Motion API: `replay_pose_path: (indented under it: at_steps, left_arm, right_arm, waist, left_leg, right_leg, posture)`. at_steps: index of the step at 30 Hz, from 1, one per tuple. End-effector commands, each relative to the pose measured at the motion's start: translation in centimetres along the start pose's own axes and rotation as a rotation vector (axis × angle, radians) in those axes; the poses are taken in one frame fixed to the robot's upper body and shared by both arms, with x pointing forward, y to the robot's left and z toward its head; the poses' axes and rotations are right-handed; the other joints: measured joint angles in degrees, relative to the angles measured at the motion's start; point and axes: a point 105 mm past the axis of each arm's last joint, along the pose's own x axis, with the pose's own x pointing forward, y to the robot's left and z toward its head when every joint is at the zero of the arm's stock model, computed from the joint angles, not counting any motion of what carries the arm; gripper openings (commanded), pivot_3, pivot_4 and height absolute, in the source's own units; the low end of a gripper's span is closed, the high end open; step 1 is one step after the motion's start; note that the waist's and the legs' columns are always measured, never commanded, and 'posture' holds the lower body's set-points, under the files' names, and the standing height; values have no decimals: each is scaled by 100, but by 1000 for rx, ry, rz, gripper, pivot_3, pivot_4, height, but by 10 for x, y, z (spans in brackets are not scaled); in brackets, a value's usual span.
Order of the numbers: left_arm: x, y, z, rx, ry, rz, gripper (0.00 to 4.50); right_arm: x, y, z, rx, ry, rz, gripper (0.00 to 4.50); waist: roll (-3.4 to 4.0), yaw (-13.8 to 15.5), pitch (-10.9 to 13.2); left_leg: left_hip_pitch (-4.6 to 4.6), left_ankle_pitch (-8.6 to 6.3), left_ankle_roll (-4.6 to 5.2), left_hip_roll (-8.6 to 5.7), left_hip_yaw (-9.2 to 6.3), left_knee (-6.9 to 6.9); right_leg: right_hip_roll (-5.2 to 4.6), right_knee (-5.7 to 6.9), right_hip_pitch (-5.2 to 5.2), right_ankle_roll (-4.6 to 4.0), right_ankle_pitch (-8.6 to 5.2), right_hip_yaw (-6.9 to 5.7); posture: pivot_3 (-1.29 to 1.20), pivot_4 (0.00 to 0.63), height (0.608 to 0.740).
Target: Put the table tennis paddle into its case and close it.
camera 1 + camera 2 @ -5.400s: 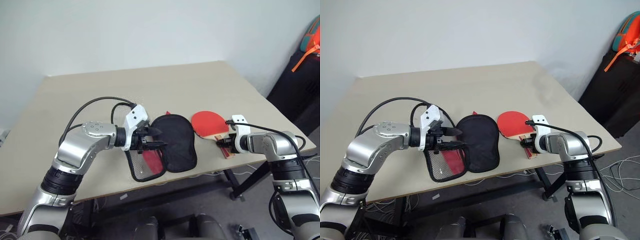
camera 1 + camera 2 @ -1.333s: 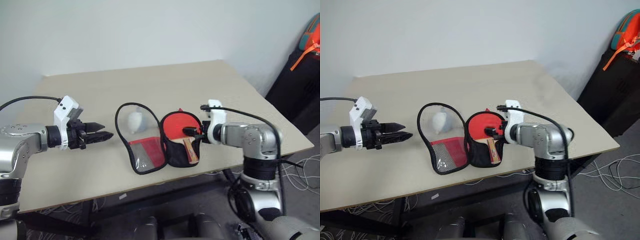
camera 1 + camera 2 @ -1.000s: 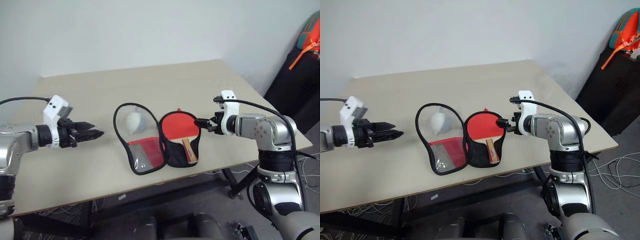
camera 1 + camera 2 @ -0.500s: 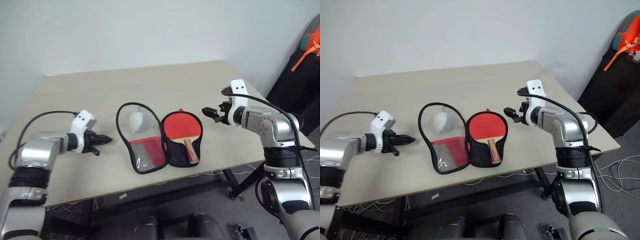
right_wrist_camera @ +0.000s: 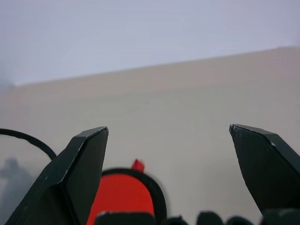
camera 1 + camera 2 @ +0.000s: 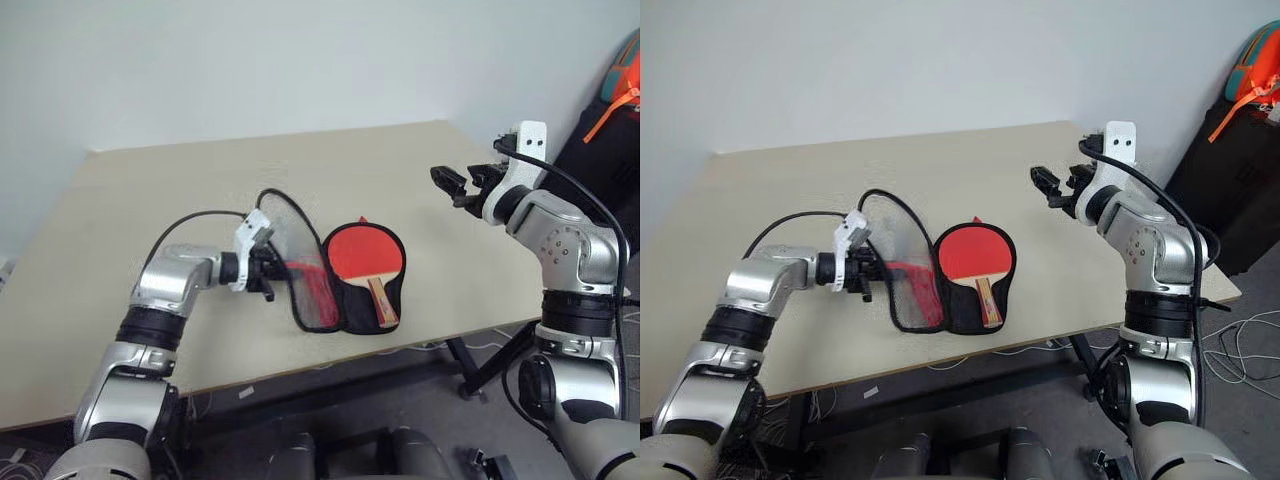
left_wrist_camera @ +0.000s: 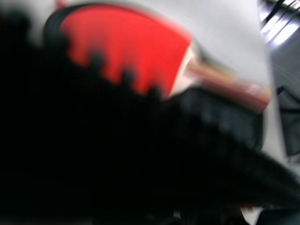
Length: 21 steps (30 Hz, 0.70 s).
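Note:
The table tennis paddle [image 6: 365, 252] lies red face up in the black half of the open case [image 6: 345, 318], its wooden handle [image 6: 381, 300] pointing at the table's front edge. The case's red-and-mesh flap [image 6: 300, 270] stands tilted up off the table [image 6: 200, 190]. At the flap's left rim, my left gripper [image 6: 272, 276] is shut on it. In the left wrist view the paddle [image 7: 126, 51] shows beyond the dark flap. My right gripper [image 6: 450, 185] hangs open and empty above the table, right of the case; its fingers [image 5: 84, 178] frame mostly bare table.
The table's front edge runs just below the case. A dark bag with an orange and teal thing [image 6: 625, 75] stands off the table at the far right. Cables [image 6: 1240, 335] lie on the floor at the right.
My left gripper swung right to the flap's rim, shut on it and tipped the flap up from flat. My right gripper rose and drew away to the right, still open.

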Motion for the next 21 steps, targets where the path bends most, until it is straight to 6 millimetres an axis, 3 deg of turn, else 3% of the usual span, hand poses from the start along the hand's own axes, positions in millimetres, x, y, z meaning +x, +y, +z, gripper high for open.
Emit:
replay_pose_path:
  at_steps: [1, 7, 9, 16, 21]
  left_arm:
    - [15, -10, 26, 17, -78, -30, 154]
    - [35, -16, 30, -51, -119, -43, 311]
    - [36, -18, 32, -71, -129, -49, 717]
    - [15, -19, 26, -226, -111, -29, 3134]
    - [9, -22, 11, -350, -80, 23, 3134]
  right_arm:
    - [-8, -2, 23, 20, -113, -30, 4500]
    - [-7, -13, 18, 19, -107, -105, 4500]
    - [-7, -14, 17, 31, -111, -116, 4500]
    - [-3, -14, 10, 55, -108, -127, 4500]
    - [0, -12, 4, 64, -101, -126, 4500]
  waist:
    - [0, 2, 0]
    - [1, -7, 0]
    - [1, -7, 0]
    - [1, -6, 0]
    - [1, -5, 0]
  left_leg:
    - [-1, 0, 1, 0, -2, 2]
    - [0, 4, 7, 2, -2, 2]
    - [0, 4, 8, 2, -3, 2]
    - [1, 5, 10, 2, -13, 3]
    - [4, 3, 13, 1, -26, 3]
  right_leg:
    - [0, 1, 2, 0, 0, -1]
    - [3, 3, 0, 0, 0, 1]
    - [3, 3, -1, 0, 0, 2]
    - [3, 3, 0, 0, 0, 5]
    - [1, 3, 1, 0, 0, 9]
  posture:
    - [0, 0, 724]
    - [0, 0, 724]
    - [0, 0, 724]
    - [0, 0, 724]
    - [0, 0, 724]
